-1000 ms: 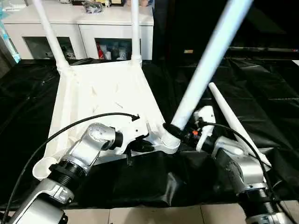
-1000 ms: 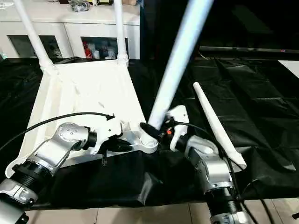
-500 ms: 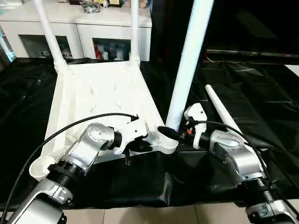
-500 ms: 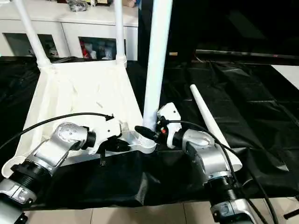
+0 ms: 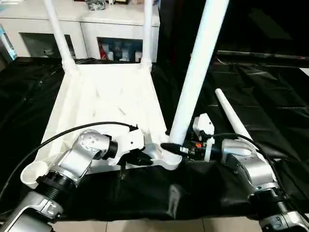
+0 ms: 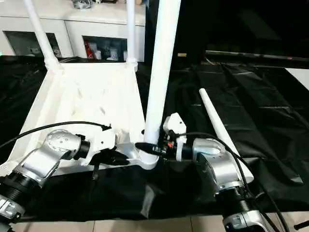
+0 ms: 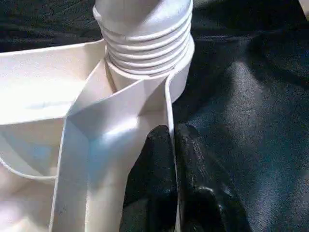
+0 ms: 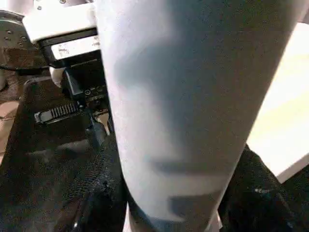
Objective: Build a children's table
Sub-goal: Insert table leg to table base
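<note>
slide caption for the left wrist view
Left gripper pinching the tabletop rim beside the corner socket, where a leg's threaded end sits.

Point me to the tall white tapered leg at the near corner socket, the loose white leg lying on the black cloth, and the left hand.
Tall white tapered leg (image 5: 195,77), left eye view, mid shaft.
Loose white leg (image 5: 231,116), left eye view, upper shaft.
Left hand (image 7: 173,145), left wrist view, between its black fingertips at the tabletop rim.
</note>
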Available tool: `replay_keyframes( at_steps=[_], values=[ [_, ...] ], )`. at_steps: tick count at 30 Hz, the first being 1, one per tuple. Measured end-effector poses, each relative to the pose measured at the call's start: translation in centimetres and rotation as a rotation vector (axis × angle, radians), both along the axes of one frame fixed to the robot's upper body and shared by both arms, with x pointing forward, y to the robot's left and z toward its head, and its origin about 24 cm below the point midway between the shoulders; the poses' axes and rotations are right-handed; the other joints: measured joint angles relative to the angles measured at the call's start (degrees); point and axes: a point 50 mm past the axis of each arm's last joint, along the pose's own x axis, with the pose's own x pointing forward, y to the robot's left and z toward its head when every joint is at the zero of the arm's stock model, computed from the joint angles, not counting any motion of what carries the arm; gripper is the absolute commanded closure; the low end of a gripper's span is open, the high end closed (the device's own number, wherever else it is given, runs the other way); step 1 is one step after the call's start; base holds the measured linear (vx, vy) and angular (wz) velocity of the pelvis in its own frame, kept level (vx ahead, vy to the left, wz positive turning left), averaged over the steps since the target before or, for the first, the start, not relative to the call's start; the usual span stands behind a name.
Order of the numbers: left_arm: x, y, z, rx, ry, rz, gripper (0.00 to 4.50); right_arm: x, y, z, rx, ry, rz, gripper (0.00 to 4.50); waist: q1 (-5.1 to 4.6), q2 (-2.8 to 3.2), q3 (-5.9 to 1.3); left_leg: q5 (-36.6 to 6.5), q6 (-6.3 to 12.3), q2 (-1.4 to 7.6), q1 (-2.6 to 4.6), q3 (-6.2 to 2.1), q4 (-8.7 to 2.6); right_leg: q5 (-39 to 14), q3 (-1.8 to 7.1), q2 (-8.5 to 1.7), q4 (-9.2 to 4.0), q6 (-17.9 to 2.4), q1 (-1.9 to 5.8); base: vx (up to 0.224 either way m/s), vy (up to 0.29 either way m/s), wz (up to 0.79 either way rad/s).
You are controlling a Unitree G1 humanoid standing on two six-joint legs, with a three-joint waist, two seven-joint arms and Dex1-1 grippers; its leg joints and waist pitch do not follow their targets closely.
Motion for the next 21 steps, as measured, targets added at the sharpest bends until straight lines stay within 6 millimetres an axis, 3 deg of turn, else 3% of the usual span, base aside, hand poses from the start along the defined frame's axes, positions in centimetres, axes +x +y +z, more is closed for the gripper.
replay_keyframes(
  at_steps=[4,7,10,14,17,18,19,20,21],
  values=[
    [0.2,0.0,-0.4,0.003,-0.001,0.028,4.5,0.3,0.1,-0.6,0.012,-0.008,-0.028,2.61,0.09,0.05,0.03,0.0,-0.02,0.0,0.72,0.01,-0.01,-0.19,0.0,0.0,-0.02,0.29,0.6,0.0,0.0,0.0],
    [1.1,-0.3,-0.9,0.015,-0.024,0.105,4.5,1.4,0.4,-1.3,0.003,-0.011,-0.144,2.61,-0.58,0.17,0.16,0.01,-0.02,-0.01,1.5,-0.09,0.1,-0.2,-0.11,0.0,-0.23,0.32,1.18,0.0,0.0,0.0],
    [1.9,-0.5,-1.0,0.014,-0.035,0.183,4.5,2.5,0.7,-1.4,-0.002,-0.017,-0.262,2.61,-1.36,0.28,0.35,0.01,-0.01,0.0,1.39,-0.43,0.31,-0.22,-0.52,-0.01,-0.73,0.34,1.23,-0.057,0.015,-0.06],
    [2.8,-0.5,-1.0,0.011,-0.022,0.284,4.5,4.0,2.1,-1.3,0.003,-0.007,-0.402,2.61,-3.55,1.03,0.85,0.0,0.0,0.04,1.25,-1.65,0.31,-0.21,-2.31,-0.12,-2.52,0.34,1.84,-0.062,0.037,-0.13],
    [3.5,-0.6,-0.9,0.03,-0.024,0.354,4.5,5.2,3.3,-1.1,0.001,0.007,-0.512,2.61,-4.76,1.74,1.33,-0.01,0.0,0.06,0.88,-2.35,0.26,-0.21,-4.38,-0.9,-3.31,0.34,2.11,-0.063,0.033,-0.18],
    [3.8,-0.8,-0.8,0.04,-0.026,0.382,4.5,5.6,3.7,-1.1,0.0,0.016,-0.556,2.61,-4.95,1.82,1.5,-0.01,0.0,0.08,0.89,-2.51,0.27,-0.24,-4.45,-0.87,-3.09,0.3,2.18,-0.078,-0.007,-0.06],
    [4.2,-1.2,-0.7,0.054,-0.026,0.423,4.5,6.2,4.1,-1.0,-0.009,0.025,-0.613,2.61,-5.06,1.67,1.74,0.0,0.0,0.09,0.98,-2.42,0.25,-0.94,-3.99,-0.85,-1.44,0.1,1.99,-0.078,-0.007,-0.06],
    [4.5,-1.5,-0.6,0.065,-0.035,0.449,4.5,6.5,4.3,-0.9,-0.016,0.029,-0.656,2.61,-4.91,1.37,1.92,0.0,-0.01,0.05,1.13,-2.02,0.3,-2.11,-3.02,-0.83,0.4,-0.13,1.54,-0.06,-0.055,0.1],
    [4.7,-1.8,-0.5,0.073,-0.037,0.48,4.5,6.8,4.4,-0.9,-0.021,0.032,-0.694,2.61,-4.3,0.63,2.15,-0.01,-0.04,-0.09,1.77,-1.0,0.16,-2.81,-1.74,-0.83,1.35,-0.32,0.83,-0.051,-0.115,0.13]
  ],
)
